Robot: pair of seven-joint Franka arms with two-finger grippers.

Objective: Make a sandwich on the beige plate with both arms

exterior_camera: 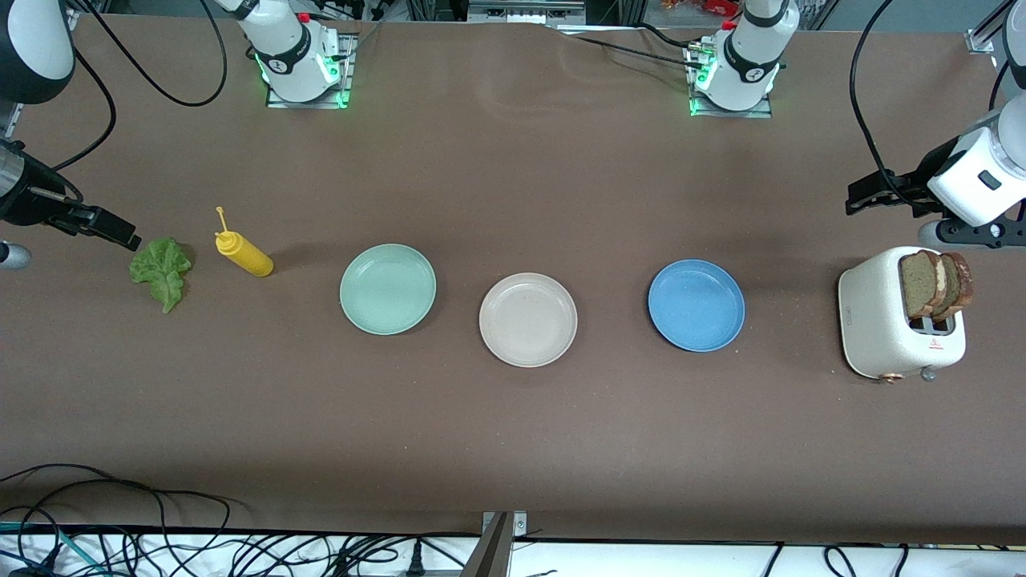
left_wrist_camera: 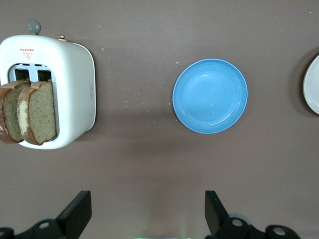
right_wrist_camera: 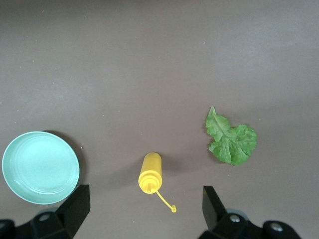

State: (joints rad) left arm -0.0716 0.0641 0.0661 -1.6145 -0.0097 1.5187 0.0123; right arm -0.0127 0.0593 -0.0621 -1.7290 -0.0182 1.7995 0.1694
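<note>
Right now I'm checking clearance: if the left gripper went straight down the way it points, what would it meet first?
Probably bare table: the open left gripper points down between the toaster and the blue plate, well above the table.

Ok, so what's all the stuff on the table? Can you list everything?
lettuce leaf: one, green, right arm's end of the table
squeeze bottle: one, yellow, lying beside the lettuce leaf
mint plate: one, pale green, empty
beige plate: one, empty, middle of the row
blue plate: one, empty
toaster: one, white, left arm's end
bread slices: two, brown, standing in the toaster
right end effector: black, open, over the table by the lettuce leaf
left end effector: black, open, above the toaster
</note>
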